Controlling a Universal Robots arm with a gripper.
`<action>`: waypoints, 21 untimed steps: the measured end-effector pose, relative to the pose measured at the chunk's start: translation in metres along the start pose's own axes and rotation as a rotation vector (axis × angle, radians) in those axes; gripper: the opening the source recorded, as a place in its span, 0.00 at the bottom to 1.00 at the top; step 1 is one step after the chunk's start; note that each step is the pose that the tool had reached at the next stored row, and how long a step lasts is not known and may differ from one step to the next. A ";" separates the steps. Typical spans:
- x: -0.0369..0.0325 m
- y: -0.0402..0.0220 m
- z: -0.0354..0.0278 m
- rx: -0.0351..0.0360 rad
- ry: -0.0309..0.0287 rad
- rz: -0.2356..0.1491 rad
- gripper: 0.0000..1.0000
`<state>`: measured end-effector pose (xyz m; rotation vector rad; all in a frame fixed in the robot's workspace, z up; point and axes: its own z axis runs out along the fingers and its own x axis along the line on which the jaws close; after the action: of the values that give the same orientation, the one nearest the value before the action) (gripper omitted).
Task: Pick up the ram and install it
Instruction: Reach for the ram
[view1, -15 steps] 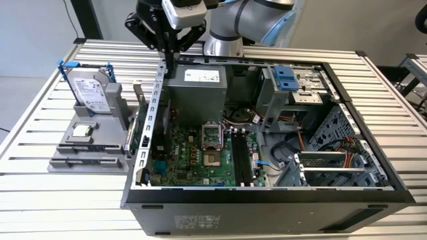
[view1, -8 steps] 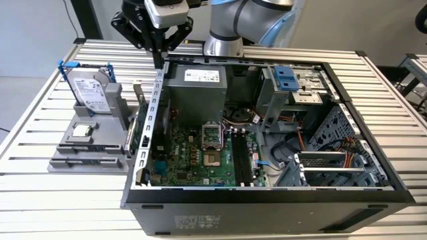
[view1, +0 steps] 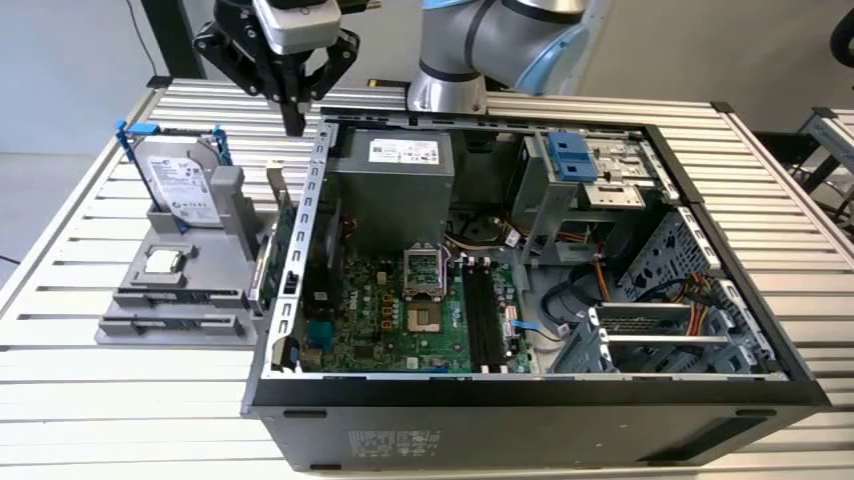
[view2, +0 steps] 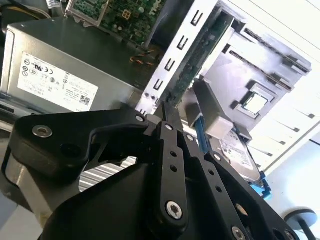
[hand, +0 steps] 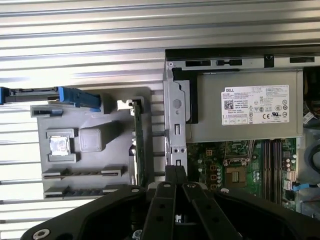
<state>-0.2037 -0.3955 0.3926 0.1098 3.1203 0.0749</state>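
Ram (view1: 274, 250) is standing on its long edge in the gray holder (view1: 174, 300), in the two long slots at the front. An expansion card is leaving just a thin gap to the case's perforated side wall (view1: 310, 200), w/ more open room on the holder side toward the CPU chip (view1: 163, 262) and the upright hard drive (view1: 180, 180). Gripper (view1: 294, 120) is hanging above the expansion card's far end and the case wall edge, apart from both, fingers pressed together and carrying nothing. Beyond the wall, the power supply (view1: 394, 180) and motherboard (view1: 387, 310) are lying exposed. The slatted table (view1: 80, 400) is stretching out around the holder.
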 end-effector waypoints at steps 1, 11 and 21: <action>0.0040 -0.0001 -0.0001 0.0000 0.0002 0.000 0.00; 0.0449 -0.0019 -0.0008 0.0006 0.0089 0.000 0.00; 0.0876 -0.0040 -0.0013 0.0015 0.0217 0.001 0.00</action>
<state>-0.2914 -0.3934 0.3923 0.1113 3.1420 0.0743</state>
